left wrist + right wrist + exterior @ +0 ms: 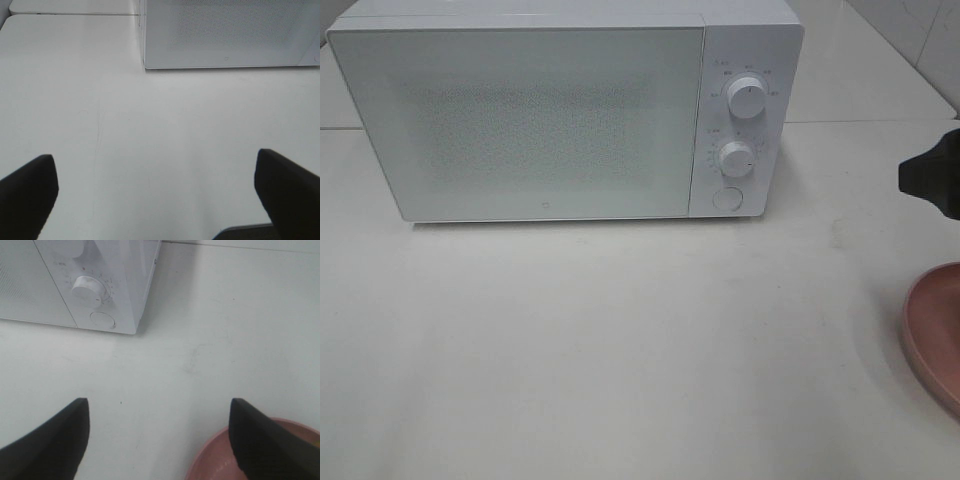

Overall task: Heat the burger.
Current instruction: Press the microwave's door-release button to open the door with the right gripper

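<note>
The white microwave stands shut on the bench. Both tools gape, gripping nothing: the left tool over bare bench before the microwave, the right tool just above the pink plate at its rim. Where the burger is, I cannot tell

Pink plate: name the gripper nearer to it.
Right. The right gripper hovers beside the pink plate; the left gripper faces the microwave, with the plate out of its view.
</note>
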You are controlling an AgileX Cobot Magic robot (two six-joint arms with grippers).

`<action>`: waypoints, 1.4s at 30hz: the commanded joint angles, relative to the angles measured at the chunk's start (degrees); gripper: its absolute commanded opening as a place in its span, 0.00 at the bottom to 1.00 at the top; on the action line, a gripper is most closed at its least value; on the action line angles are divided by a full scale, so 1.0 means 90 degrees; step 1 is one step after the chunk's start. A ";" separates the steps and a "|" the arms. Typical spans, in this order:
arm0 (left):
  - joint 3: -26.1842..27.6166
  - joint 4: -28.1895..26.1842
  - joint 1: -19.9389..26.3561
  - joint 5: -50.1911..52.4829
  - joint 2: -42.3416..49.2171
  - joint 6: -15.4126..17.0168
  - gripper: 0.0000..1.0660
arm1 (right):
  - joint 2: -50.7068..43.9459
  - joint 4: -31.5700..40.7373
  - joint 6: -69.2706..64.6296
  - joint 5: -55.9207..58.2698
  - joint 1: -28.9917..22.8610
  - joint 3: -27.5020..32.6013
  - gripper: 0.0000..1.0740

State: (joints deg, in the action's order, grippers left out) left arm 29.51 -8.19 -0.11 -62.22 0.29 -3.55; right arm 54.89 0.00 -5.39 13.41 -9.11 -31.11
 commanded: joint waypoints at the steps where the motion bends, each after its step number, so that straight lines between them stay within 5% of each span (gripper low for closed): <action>1: 0.0006 -0.0038 -0.0038 0.0089 0.0140 -0.0013 0.96 | 0.0236 0.0000 0.0051 -0.0586 -0.0006 0.0045 0.70; 14: 0.0006 -0.0038 -0.0038 0.0089 0.0140 -0.0013 0.96 | 0.1362 0.0089 0.0236 -0.4132 -0.0006 0.1273 0.70; 23: 0.0006 -0.0038 -0.0038 0.0089 0.0140 -0.0013 0.96 | 0.2018 0.0866 0.0688 -0.6143 -0.0076 0.1929 0.70; 39: 0.0006 -0.0038 -0.0038 0.0089 0.0140 -0.0019 0.96 | 0.4023 0.3826 0.1878 -0.8862 -0.2839 0.2094 0.70; 42: 0.0006 -0.0038 -0.0038 0.0089 0.0140 -0.0019 0.96 | 0.4125 0.3998 0.1878 -0.8983 -0.3005 0.2088 0.70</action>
State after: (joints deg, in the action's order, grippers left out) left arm 29.51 -8.19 -0.11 -62.22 0.29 -3.55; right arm 91.96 34.55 10.66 -65.43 -35.35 -12.32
